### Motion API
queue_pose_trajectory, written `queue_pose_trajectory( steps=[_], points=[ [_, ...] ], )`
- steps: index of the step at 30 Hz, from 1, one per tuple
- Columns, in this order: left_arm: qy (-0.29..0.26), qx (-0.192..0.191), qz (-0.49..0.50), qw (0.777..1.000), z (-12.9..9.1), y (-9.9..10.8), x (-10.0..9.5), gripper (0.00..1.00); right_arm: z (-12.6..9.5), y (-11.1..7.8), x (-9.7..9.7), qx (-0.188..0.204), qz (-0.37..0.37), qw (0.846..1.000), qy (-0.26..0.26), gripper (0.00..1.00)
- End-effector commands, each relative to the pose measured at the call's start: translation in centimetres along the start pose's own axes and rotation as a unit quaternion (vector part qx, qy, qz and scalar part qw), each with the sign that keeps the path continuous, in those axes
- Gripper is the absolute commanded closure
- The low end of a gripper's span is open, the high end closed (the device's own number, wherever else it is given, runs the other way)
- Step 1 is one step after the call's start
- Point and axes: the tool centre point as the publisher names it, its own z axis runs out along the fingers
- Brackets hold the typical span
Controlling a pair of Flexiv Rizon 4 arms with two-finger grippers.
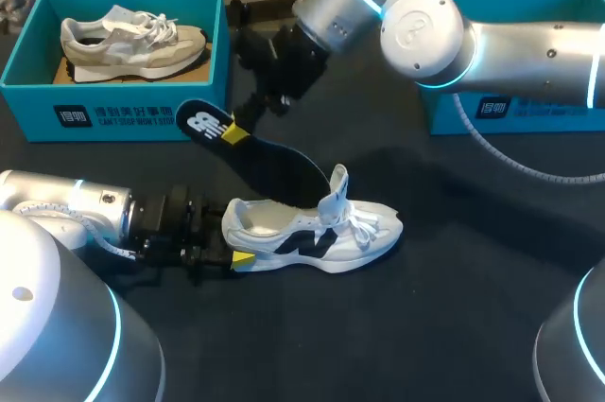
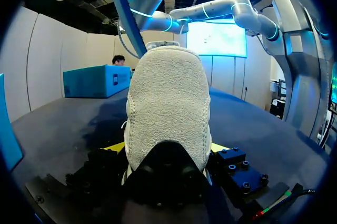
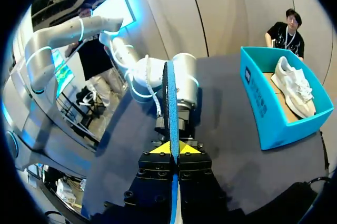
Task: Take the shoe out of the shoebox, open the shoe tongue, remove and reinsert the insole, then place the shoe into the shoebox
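A white shoe (image 1: 321, 232) with black side marks lies on its sole on the dark table, toe to the right. My left gripper (image 1: 234, 237) holds its heel, one yellow tip on each side. In the left wrist view the heel (image 2: 166, 103) fills the space between the fingers of that gripper (image 2: 167, 147). My right gripper (image 1: 236, 132) is shut on the heel end of a dark blue insole (image 1: 265, 161), whose toe end slopes down to the shoe's opening. The right wrist view shows the insole (image 3: 171, 108) edge-on, pinched between the tips of the right gripper (image 3: 172, 149).
A teal shoebox (image 1: 113, 118) at the back left holds a beige shoe (image 1: 132, 43). A second teal shoebox (image 1: 510, 109) stands at the back right, partly behind my right arm. The first box also shows in the right wrist view (image 3: 268, 108).
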Motion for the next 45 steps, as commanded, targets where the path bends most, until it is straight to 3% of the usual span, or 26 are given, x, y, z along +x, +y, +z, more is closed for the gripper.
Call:
queue_pose_trajectory(
  steps=[1, 9, 29, 37, 45],
  points=[
    [-0.002, 0.0, 0.0, 1.0, 0.0, 0.2, 0.0, 1.0, -1.5, 0.8, -0.2, 0.004, -0.005, 1.0, -0.006, 1.0],
    [-0.002, 0.0, 0.0, 1.0, 0.0, 0.2, 0.0, 1.0, -4.7, 2.4, -0.3, -0.011, -0.048, 0.998, -0.042, 1.0],
    [-0.002, 0.0, 0.0, 1.0, 0.0, 0.2, 0.0, 1.0, -4.7, 2.4, -0.3, -0.011, -0.048, 0.998, -0.042, 1.0],
    [-0.002, 0.0, 0.0, 1.0, 0.0, 0.2, 0.0, 1.0, -9.3, 3.1, 0.2, -0.054, -0.053, 0.996, -0.048, 1.0],
    [-0.002, 0.0, 0.0, 1.0, 0.0, 0.2, 0.0, 1.0, -13.2, 5.7, 1.1, -0.123, -0.007, 0.992, -0.038, 1.0]
  ],
)
